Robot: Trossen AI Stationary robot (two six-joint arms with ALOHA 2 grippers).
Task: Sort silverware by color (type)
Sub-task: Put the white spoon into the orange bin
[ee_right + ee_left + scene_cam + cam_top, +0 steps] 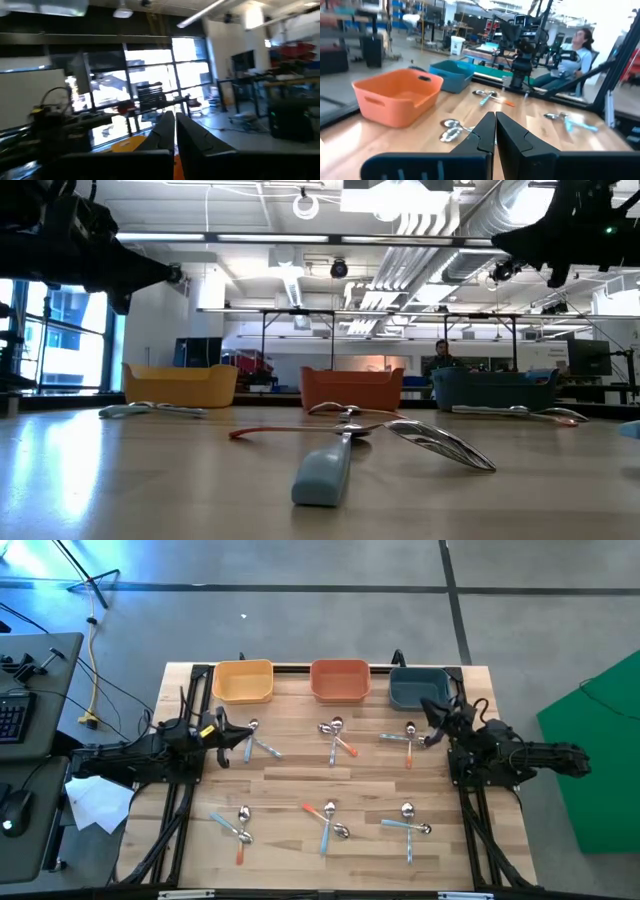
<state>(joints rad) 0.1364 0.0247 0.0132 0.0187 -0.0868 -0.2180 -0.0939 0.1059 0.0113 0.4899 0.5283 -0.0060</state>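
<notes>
Evidently only the right arm is moving; the left gripper [221, 730] and right gripper [432, 712] hang pressed together, holding nothing. Spoons [332, 735] lie in six clusters, none in the yellow bin [243, 681], orange bin [340, 679] or teal bin [418, 688], so sorting seems unstarted.

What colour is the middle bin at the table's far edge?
Orange, seen best in the high view: the middle bin.

Silverware [333, 737] in six small clusters across tabletop.

Yellow bin [243, 681], orange bin [339, 680] and teal bin [418, 688] line the table's [290, 775] far edge.
</notes>
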